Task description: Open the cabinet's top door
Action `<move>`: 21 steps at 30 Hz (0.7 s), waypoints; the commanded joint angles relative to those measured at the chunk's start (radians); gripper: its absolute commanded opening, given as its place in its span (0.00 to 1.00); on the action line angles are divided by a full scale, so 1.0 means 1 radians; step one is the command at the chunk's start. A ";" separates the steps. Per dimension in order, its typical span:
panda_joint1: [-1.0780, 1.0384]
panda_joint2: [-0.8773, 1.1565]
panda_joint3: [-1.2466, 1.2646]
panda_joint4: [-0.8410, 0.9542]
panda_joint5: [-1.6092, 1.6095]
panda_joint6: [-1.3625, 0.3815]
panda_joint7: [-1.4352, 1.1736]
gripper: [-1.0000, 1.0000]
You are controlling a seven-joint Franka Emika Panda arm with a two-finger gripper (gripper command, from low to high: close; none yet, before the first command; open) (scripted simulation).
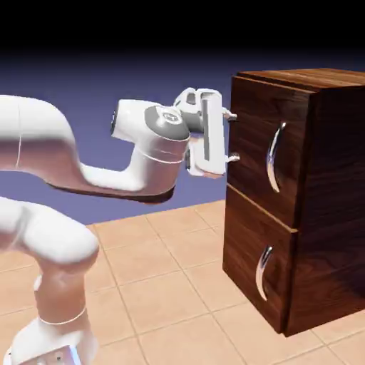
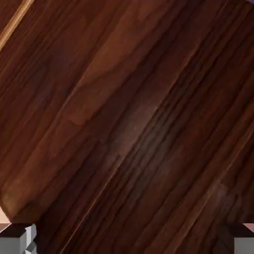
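Cabinet (image 1: 299, 199): dark walnut box standing on the tiled floor to the right of the arm, both door panels lying flush with its front.
Top door (image 1: 260, 146): upper panel of the cabinet, appearing shut — no gap showing along its edges.
Handle (image 1: 274, 157): long curved chrome bar on the top door, running upright, set toward the panel's right half.
Lower handle (image 1: 262, 272): shorter chrome bar on the panel beneath; not the target.
Gripper (image 1: 230, 136): pointing horizontally at the cabinet's left front edge, fingers spread wide, one tip above the other, holding nothing.
Hand view: filling with the cabinet's wood grain (image 2: 124, 124) on a slant; both grey tips (image 2: 17, 240) showing at the bottom corners, nothing between them.
Step in hand: approaching the handle — by my reading, not yet reached.
Doing it well: shifting along the cabinet front until the handle is sitting between the fingers, rolling the wrist so they are straddling the upright bar, closing near its middle, then pulling along the door's swing.
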 commanded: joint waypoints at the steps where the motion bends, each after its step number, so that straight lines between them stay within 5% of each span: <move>1: 0.011 -0.009 -0.016 0.004 -0.044 -0.002 -0.017 0.50; 21: 0.217 -0.179 -0.310 0.070 -0.861 -0.030 -0.340 0.50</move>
